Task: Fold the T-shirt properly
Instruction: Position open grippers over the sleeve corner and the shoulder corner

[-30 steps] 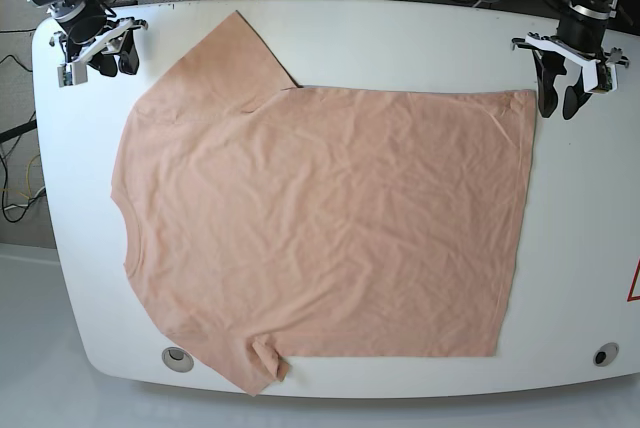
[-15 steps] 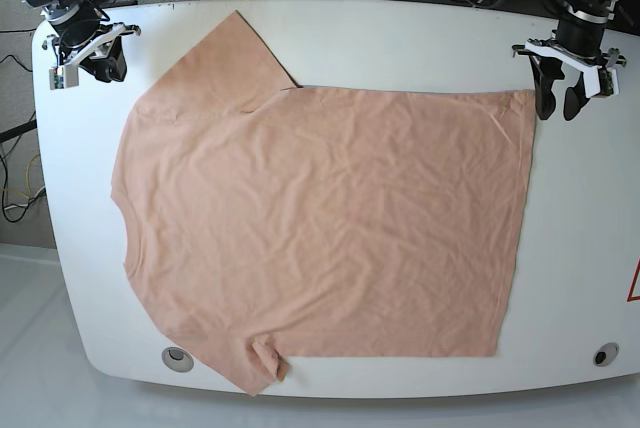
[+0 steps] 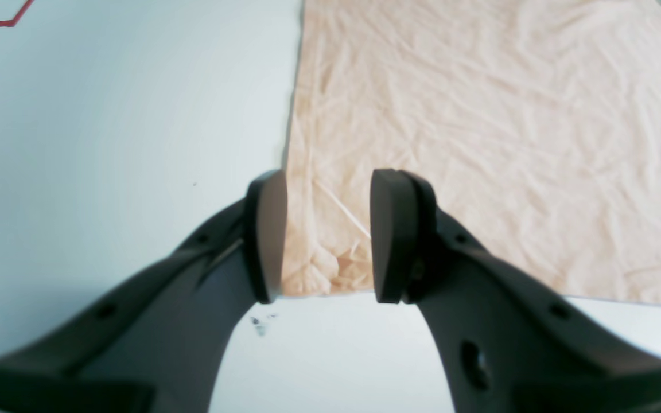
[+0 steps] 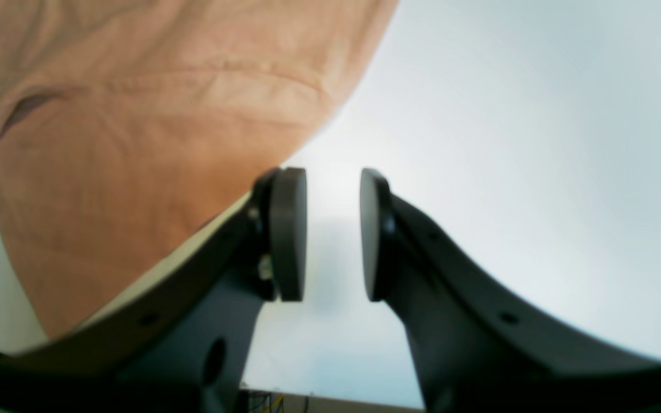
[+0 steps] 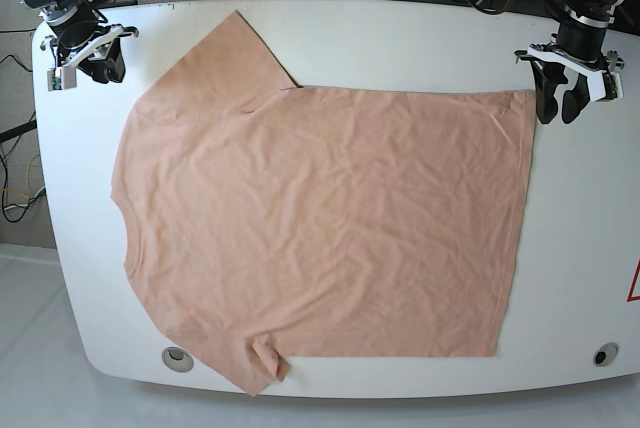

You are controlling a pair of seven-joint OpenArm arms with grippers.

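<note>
T-shirt [image 5: 320, 218] cloth, peach-pink and lightly wrinkled, lies spread flat on the white table [image 5: 400, 38], covering most of its middle. Its neck opening sits at the base view's left edge of the cloth and the straight hem at the right, so the long axis runs left to right across the table. One sleeve points to the far edge; the other ends at the near edge, where its tip reaches the table's rim. The tag cannot be made out, and the collar ribbing is too small to read in the base view.

The left wrist view shows much of the body and the hem corner, with small crumples at the very corner, and cuts off the rest. The right wrist view is blurred and shows most of a sleeve, a seam and part of the body.

The left gripper [image 5: 560, 103] hangs just beyond the far hem corner, its jaws apart and holding nothing; in its own view [image 3: 327, 235] the corner lies beneath the gap. The right gripper [image 5: 95, 61] is near the far sleeve, over bare table, jaws slightly apart and holding nothing [image 4: 333, 232].
</note>
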